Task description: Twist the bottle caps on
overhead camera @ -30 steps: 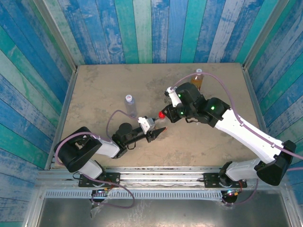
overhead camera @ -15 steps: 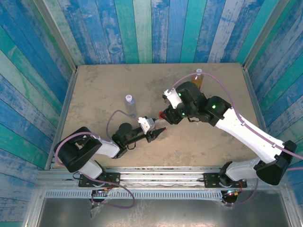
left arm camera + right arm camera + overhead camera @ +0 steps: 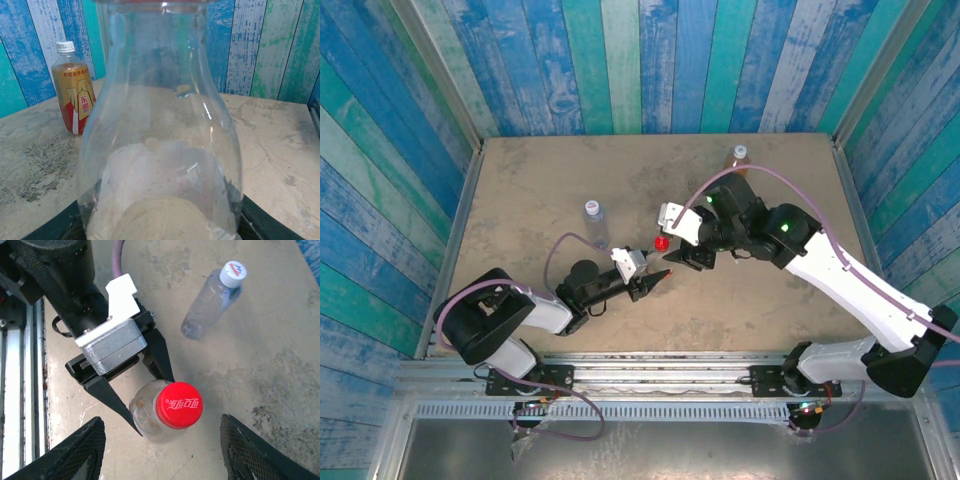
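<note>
On the open tabletop [image 3: 520, 190], left gripper [image 3: 655, 283] clamps the red-capped bottle [image 3: 142, 415]; right gripper [image 3: 162, 452] hangs open above.

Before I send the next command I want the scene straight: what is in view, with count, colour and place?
clear plastic bottle: one, colourless, upright mid-table, in the left tool
round red screw cap: one, bright red, on that bottle's neck
clear bluish plastic bottle: one, pale cap on, standing alone left of centre
amber-liquid plastic bottle with orange label: one, white cap on, far right of table
table: one, sandy beige
plank walls: blue-green stripes, three sides
left tool: one, black, shut on the clear bottle
right tool: one, black, open, fingers either side of the red cap, apart from it
</note>
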`<state>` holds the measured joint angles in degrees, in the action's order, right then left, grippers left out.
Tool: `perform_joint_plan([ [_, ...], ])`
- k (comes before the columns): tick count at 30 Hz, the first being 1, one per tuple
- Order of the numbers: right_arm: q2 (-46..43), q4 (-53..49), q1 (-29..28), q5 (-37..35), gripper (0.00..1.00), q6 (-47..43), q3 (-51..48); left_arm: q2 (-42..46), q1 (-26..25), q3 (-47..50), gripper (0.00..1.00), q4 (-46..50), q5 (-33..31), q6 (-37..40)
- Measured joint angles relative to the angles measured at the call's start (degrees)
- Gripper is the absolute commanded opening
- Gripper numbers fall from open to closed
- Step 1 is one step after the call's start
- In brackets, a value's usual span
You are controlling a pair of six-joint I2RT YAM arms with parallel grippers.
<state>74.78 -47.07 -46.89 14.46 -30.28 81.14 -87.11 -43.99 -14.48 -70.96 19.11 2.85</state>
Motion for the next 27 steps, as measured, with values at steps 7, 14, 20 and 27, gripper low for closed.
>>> perform_joint_plan([
  [7,4.9,-3.0,0.9,2.0,0.52,-3.6,4.1,0.2,0.3,0.3,0.54,0.0,0.3,0.0],
  [14,7.4,-4.6,0.9,3.0,0.49,-3.8,6.2,0.2,0.4,0.4,0.54,-0.1,0.5,0.0],
  [20,9.4,-6.1,1.0,3.5,0.48,-3.3,7.8,0.2,0.4,0.4,0.54,-0.2,0.5,0.0],
  [27,11.4,-7.1,1.2,3.6,0.46,-2.8,9.5,0.2,0.5,0.4,0.54,-0.2,0.5,0.0],
])
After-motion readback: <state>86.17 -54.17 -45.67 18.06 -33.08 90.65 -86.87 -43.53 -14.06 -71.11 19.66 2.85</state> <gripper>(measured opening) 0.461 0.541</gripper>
